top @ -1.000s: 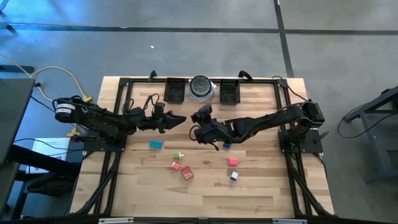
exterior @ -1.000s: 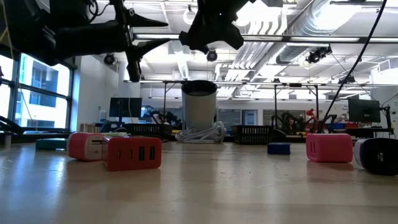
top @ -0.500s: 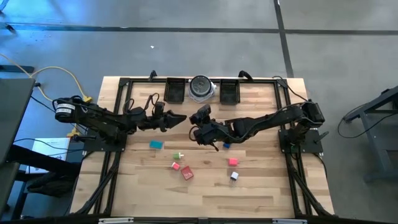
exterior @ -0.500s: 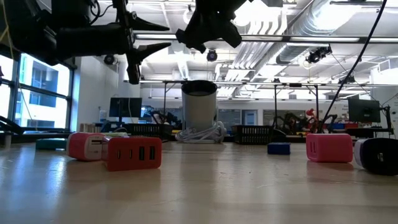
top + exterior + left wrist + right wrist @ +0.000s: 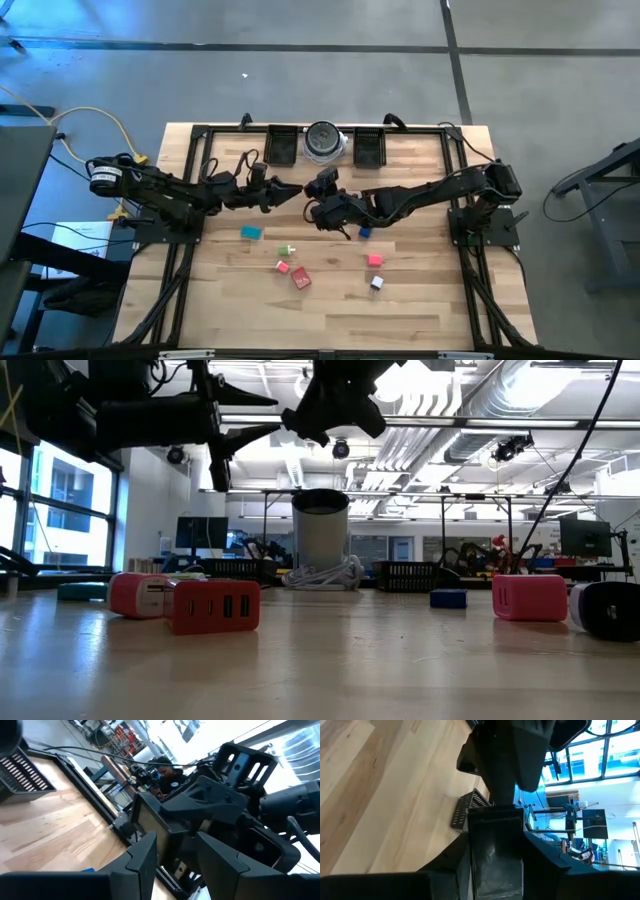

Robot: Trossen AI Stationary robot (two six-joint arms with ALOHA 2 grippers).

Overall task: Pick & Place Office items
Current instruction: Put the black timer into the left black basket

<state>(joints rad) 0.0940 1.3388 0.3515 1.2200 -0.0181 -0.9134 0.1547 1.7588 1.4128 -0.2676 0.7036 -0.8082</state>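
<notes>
Hanging mid-frame in the high view, the right gripper [image 5: 313, 192] is clenched on a black block [image 5: 495, 850], and the left gripper [image 5: 292, 190] sits just left of it, tips nearly meeting, fingers [image 5: 145, 857] spread with nothing in them. Rest of the office items lie on the table [image 5: 430, 300] below: teal block [image 5: 250, 232], green-white piece [image 5: 288, 250], red block [image 5: 301, 279], blue piece [image 5: 364, 233], pink block [image 5: 375, 260].

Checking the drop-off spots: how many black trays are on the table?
2: one black tray left of the round dish at the far edge, the other tray right of it. None looks hidden.
</notes>
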